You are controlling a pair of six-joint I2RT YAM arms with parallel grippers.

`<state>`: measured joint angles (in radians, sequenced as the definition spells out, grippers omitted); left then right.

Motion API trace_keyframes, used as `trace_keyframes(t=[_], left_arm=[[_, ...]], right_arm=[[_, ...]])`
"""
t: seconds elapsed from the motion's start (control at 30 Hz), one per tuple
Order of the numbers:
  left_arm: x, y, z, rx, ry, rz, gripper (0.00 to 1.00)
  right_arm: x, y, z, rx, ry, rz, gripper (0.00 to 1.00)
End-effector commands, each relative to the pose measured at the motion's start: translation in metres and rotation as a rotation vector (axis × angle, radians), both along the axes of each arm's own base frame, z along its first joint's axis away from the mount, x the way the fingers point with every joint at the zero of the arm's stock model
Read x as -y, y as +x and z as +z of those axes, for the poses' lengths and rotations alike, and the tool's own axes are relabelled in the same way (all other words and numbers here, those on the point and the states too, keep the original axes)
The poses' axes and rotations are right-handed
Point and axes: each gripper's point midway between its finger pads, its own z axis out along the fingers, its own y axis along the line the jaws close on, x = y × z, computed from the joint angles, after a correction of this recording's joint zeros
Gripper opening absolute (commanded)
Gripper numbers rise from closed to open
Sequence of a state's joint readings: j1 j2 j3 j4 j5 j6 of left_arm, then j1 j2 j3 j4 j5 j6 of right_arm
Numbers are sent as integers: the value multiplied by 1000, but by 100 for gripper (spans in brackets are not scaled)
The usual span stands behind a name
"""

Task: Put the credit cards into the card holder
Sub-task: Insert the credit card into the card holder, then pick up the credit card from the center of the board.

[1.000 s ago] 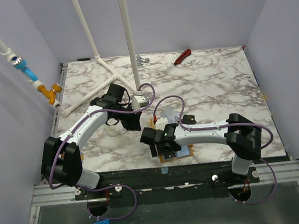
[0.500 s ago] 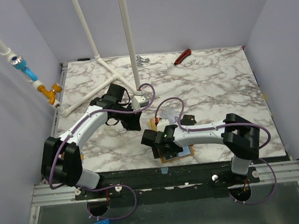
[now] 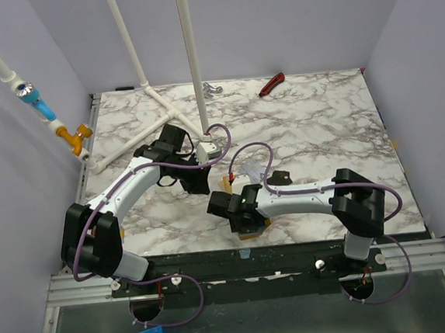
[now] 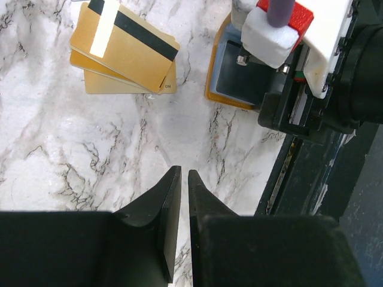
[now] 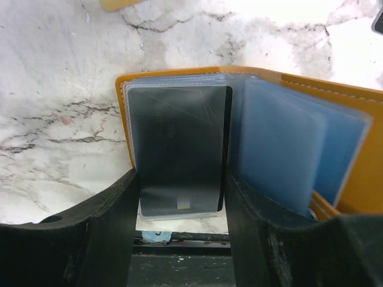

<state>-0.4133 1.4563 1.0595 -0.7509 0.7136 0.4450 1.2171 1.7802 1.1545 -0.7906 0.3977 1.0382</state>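
The card holder lies open at the table's near edge, orange-tan with blue see-through sleeves. A dark grey credit card with a small chip lies on its left half. My right gripper straddles that card, one finger against each long edge. In the top view the right gripper covers most of the card holder. Gold-tan credit cards lie stacked on the marble, the top one with a dark stripe. My left gripper hangs shut over bare marble below them, holding nothing.
The table's front edge runs just below the holder. A white pipe frame stands at the back left. A red and black tool lies at the far edge. A gold card's corner shows at the top of the right wrist view.
My right gripper's fingers have closed in from wide open onto the grey card's edges, and the arm shifted slightly left over the holder. The left arm has not moved.
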Motion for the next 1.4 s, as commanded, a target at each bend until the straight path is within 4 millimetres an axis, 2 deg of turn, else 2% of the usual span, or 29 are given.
trace_keyframes(t=[0.0,0.1,0.27,0.37,0.43,0.53,0.6,0.7,0.83,0.93,1.07,1.13,1.17,1.2,1.27,1.37], left_arm=[[-1,3,8,25,-5,-4,12],[-2,2,7,19,-2,-8,12],[-2,3,6,13,5,-12,12],[-1,4,8,17,4,-10,12],[-1,5,9,18,7,-9,12],[-1,8,10,15,13,10,12],[-1,13,8,4,22,41,12],[2,16,8,-2,15,59,22],[3,18,10,-22,16,65,27],[2,19,11,-26,34,72,30],[-2,24,13,-12,64,100,57],[-4,27,16,-3,81,112,69],[-5,29,19,6,91,116,91],[-6,31,22,17,97,121,98],[-9,35,31,49,109,138,98],[-15,38,46,105,154,144,98]], right_arm=[[-2,8,4,42,-33,-15,54],[-5,8,9,43,-12,-15,70],[-10,11,19,42,47,-12,83],[-9,16,24,42,78,-16,83],[-2,28,36,50,125,-54,82],[20,54,54,87,204,-113,79],[40,66,55,102,212,-149,76],[65,70,38,80,152,-179,72],[77,57,4,19,94,-193,67],[84,43,-11,-20,106,-211,61],[89,24,-14,-65,172,-243,55],[86,15,-14,-92,218,-235,54],[82,13,-12,-103,243,-226,57],[79,14,-8,-100,260,-226,58],[78,22,4,-66,250,-232,59],[83,45,33,13,199,-237,63]])
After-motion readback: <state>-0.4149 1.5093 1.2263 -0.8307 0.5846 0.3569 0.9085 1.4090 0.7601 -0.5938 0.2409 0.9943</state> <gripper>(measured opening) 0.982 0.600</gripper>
